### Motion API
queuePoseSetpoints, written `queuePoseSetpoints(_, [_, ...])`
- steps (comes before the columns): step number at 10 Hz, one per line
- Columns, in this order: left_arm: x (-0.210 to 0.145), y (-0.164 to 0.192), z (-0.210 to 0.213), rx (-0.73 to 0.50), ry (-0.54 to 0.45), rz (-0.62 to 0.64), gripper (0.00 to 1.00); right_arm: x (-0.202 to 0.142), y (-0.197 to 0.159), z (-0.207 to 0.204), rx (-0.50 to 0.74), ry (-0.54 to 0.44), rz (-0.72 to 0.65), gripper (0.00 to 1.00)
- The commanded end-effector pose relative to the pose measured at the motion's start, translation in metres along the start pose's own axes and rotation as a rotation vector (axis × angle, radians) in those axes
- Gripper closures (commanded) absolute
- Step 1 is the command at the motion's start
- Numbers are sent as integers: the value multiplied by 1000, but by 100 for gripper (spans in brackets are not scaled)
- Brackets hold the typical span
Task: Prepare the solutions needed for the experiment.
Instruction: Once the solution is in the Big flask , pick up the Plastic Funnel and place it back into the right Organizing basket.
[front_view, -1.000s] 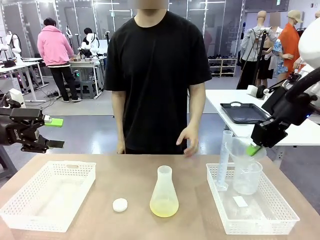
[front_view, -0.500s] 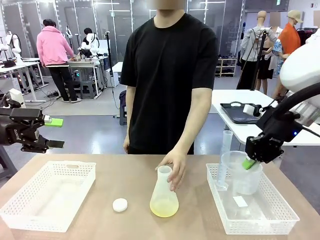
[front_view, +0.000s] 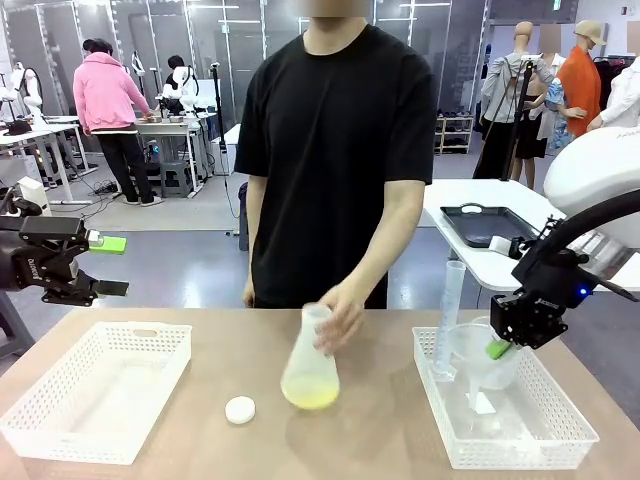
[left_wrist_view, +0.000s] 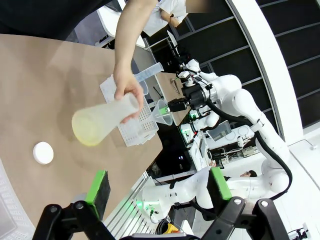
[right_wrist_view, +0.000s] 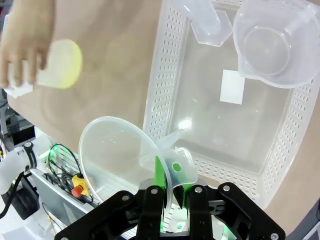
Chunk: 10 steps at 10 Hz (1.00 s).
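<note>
- Basket (front_view: 560, 445), table's (front_view: 390, 445) right edge: our right gripper (front_view: 499, 348) pinches a funnel (front_view: 462, 350) by its rim above it; we should carry it level.
- Mid-table, a person's hand (front_view: 340, 315) tilts the flask (front_view: 309, 362) holding the solution (front_view: 310, 397).
- Our left gripper (front_view: 112, 266) hangs open-jawed off the left edge.

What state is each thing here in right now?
Translucent plastic conical flask: uncapped, tilted, in person's hand.
Pale yellow-green solution: shallow, in flask's bottom.
Small white round cap: off, on table.
Clear plastic funnel: clamped between fingers of right gripper.
Left gripper: open, empty.
Clear beaker: upright in white basket.
</note>
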<state>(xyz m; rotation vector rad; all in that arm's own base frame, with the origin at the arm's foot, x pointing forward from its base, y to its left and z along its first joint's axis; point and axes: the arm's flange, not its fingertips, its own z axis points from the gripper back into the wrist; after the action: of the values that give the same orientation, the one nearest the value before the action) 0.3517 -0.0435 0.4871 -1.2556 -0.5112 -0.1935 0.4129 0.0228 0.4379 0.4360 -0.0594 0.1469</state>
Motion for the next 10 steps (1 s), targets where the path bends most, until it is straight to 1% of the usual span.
queuePoseSetpoints(1, [1,0,-2,-25,-15,-17,0,4,-2,-6,-9,5,-61,100])
queuePoseSetpoints(2, [1,0,-2,-25,-15,-17,0,5,-4,-8,-11,17,-76,88])
queuePoseSetpoints(3, [1,0,-2,-25,-15,-17,0,6,-7,-10,-15,28,-104,86])
queuePoseSetpoints(4, [1,0,-2,-25,-15,-17,0,7,-9,-11,-11,25,-109,68])
queuePoseSetpoints(5, [1,0,-2,-25,-15,-17,0,7,-11,-10,-11,17,-137,66])
queuePoseSetpoints(6, [1,0,-2,-25,-15,-17,0,9,-12,-10,0,26,-154,48])
queuePoseSetpoints(7, [1,0,-2,-25,-15,-17,0,4,-11,-13,0,29,-87,56])
queuePoseSetpoints(10, [1,0,-2,-25,-15,-17,0,4,-11,-13,0,29,-87,56])
